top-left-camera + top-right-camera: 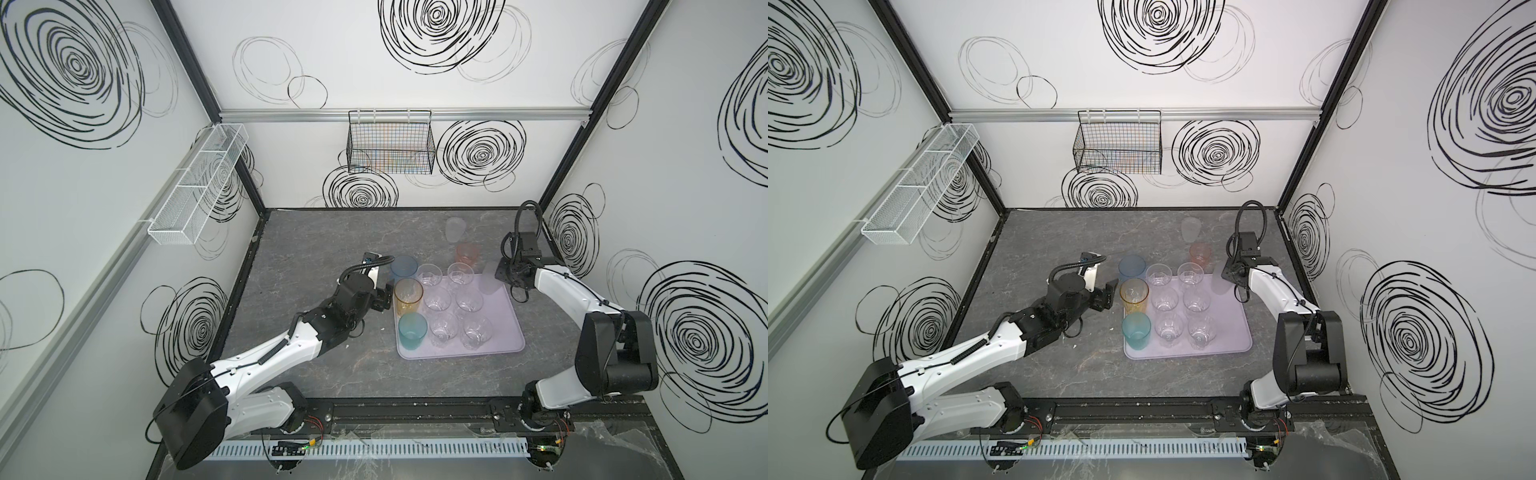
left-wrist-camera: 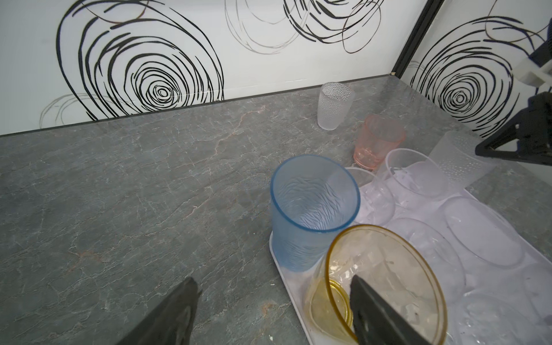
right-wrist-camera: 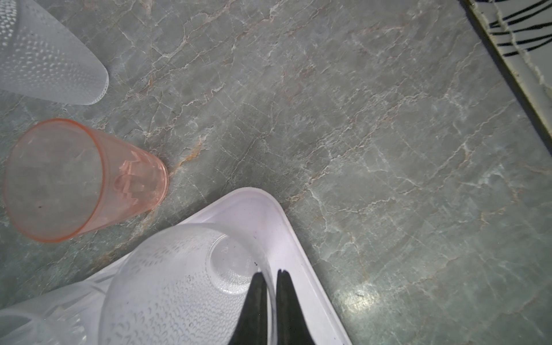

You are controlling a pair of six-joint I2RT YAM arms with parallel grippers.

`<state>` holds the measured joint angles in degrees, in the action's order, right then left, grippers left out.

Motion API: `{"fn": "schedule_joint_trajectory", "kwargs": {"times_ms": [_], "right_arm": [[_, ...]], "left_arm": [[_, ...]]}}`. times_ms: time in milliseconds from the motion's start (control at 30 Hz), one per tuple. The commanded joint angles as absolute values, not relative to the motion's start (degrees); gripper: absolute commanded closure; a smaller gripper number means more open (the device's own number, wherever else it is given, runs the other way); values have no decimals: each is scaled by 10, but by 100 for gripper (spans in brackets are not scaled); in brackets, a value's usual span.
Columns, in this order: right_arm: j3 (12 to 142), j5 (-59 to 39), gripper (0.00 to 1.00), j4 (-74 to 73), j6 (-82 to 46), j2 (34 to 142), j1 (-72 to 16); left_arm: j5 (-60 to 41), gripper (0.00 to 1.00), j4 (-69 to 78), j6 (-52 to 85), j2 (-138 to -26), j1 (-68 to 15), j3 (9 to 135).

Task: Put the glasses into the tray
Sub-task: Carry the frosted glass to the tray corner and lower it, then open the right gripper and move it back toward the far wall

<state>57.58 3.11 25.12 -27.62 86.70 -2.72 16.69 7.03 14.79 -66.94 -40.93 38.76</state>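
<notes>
Right gripper [image 3: 270,273]: clamped on frosted glass [image 3: 179,283] wall, over tray [image 3: 286,227] corner.
Left gripper [image 2: 273,285]: spread wide beside amber glass [image 2: 388,268].

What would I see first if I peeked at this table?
Probably the pale purple tray on the grey table, crowded with clear glasses, with a blue glass, an amber glass and a teal glass lined up along its left side. Then the right gripper, pinching a frosted glass at the tray's far right corner, beside a pink glass on the table.
</notes>
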Motion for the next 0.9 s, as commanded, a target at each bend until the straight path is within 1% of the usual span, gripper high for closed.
{"fn": "schedule_joint_trajectory", "kwargs": {"times_ms": [0,300,467,600,733,867], "right_arm": [[592,57,89,262,-273,880,-40],[646,55,67,307,-273,865,-53],[712,36,61,350,-267,836,-57],[729,-1,58,304,-260,828,-67],[770,-41,52,275,-285,896,-69],[805,-63,44,225,-309,973,-66]], "left_arm": [[146,18,112,156,-663,-401,376],[130,18,123,149,-665,-395,371],[80,18,97,92,-663,-360,408],[39,19,74,70,-681,-336,455],[-10,19,84,73,-716,-341,499],[-11,19,108,75,-758,-371,535]]}}
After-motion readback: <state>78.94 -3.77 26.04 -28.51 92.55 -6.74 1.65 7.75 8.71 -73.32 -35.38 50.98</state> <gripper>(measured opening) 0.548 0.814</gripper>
